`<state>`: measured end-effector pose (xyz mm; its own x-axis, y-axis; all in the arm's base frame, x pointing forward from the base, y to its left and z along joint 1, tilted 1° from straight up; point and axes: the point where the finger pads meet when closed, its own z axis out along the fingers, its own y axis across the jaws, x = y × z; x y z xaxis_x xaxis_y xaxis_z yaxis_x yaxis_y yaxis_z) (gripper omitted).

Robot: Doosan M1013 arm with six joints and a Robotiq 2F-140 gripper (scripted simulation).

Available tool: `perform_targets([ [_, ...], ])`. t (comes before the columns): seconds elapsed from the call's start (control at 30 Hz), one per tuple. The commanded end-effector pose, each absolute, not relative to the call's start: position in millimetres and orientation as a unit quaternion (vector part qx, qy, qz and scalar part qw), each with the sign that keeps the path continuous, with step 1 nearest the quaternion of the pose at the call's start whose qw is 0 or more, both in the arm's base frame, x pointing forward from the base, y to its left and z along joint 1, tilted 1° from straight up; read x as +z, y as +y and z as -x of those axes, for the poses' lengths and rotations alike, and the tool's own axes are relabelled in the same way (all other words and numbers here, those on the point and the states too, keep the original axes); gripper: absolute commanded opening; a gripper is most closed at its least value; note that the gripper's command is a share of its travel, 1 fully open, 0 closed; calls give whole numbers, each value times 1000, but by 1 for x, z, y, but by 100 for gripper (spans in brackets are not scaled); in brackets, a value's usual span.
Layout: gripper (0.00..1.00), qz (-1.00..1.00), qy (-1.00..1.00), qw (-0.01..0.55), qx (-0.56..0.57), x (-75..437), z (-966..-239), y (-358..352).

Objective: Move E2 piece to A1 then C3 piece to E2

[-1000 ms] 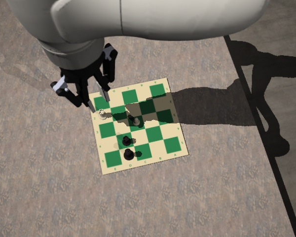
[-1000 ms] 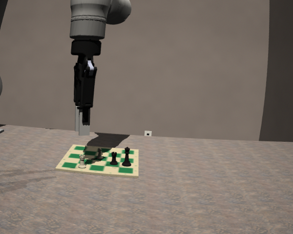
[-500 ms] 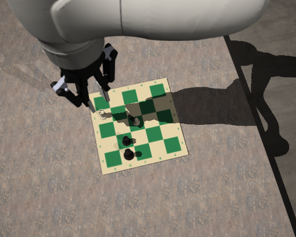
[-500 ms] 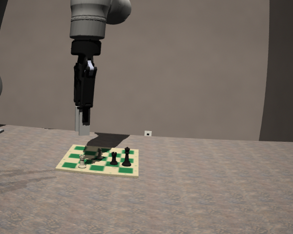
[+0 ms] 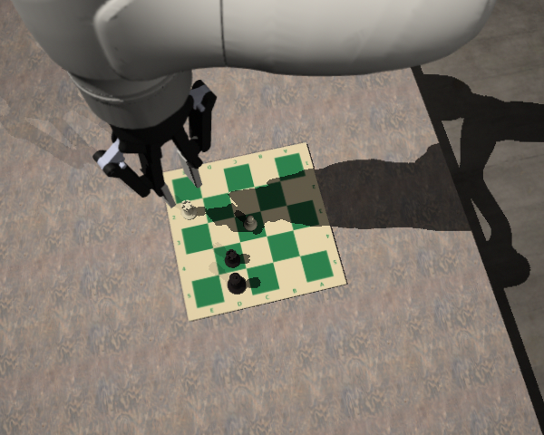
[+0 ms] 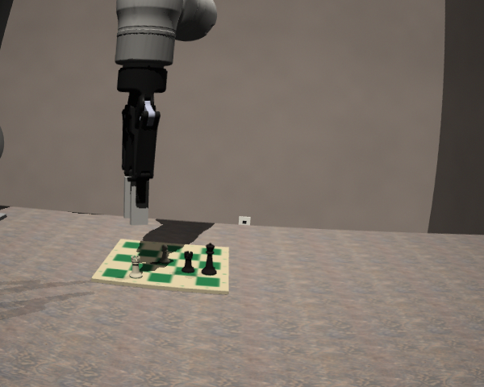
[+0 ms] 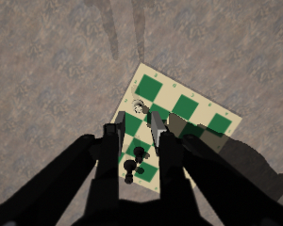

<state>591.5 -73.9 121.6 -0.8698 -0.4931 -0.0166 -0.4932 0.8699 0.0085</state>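
The small chessboard (image 5: 256, 229) lies on the table. A white piece with a crowned top (image 5: 188, 209) stands upright on E2; it also shows in the exterior view (image 6: 135, 267) and the wrist view (image 7: 140, 106). A white pawn (image 5: 249, 222) stands upright on C3, in the arm's shadow. My gripper (image 5: 183, 191) hangs above the board's E1–E2 corner, fingers pointing down. The fingers are drawn close, with a small gap and nothing between them (image 7: 137, 120). It is only a little above the pieces in the exterior view (image 6: 135, 216). A1 is empty.
A black piece (image 5: 231, 256) stands on D4 and a taller black piece (image 5: 235, 283) on D5, both upright. The table's right edge (image 5: 478, 225) runs past the board. A small white marker (image 6: 244, 220) sits at the far table edge.
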Motion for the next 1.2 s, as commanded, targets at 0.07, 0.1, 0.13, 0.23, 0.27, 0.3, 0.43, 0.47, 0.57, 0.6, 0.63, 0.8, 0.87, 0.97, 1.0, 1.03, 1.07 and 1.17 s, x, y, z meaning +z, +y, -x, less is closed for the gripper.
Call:
perform_targets([
  [0.07, 22, 255, 967, 7, 6, 119, -591, -74],
  [0.1, 22, 255, 967, 7, 6, 118, -591, -74],
  [0.13, 22, 255, 967, 7, 6, 117, -591, -74],
  [0.23, 22, 255, 967, 7, 6, 114, -592, -74],
  [0.27, 22, 255, 967, 7, 6, 113, -592, -74],
  [0.3, 22, 255, 967, 7, 6, 111, -592, -74],
  [0.43, 22, 255, 967, 7, 6, 109, -592, -74],
  [0.47, 22, 255, 967, 7, 6, 107, -592, -74],
  [0.57, 22, 255, 967, 7, 6, 102, -592, -74],
  [0.6, 22, 255, 967, 7, 6, 101, -592, -74],
  [0.63, 22, 255, 967, 7, 6, 99, -592, -74],
  [0.8, 22, 255, 967, 7, 6, 91, -592, -74],
  [0.87, 22, 255, 967, 7, 6, 88, -592, -74],
  [0.97, 22, 255, 967, 7, 6, 85, -592, -74],
  [1.0, 22, 255, 967, 7, 6, 85, -592, -74],
  [1.03, 22, 255, 967, 7, 6, 84, -592, -74],
  [1.07, 22, 255, 967, 7, 6, 82, -592, -74],
  [1.17, 22, 255, 967, 7, 6, 79, -592, -74],
])
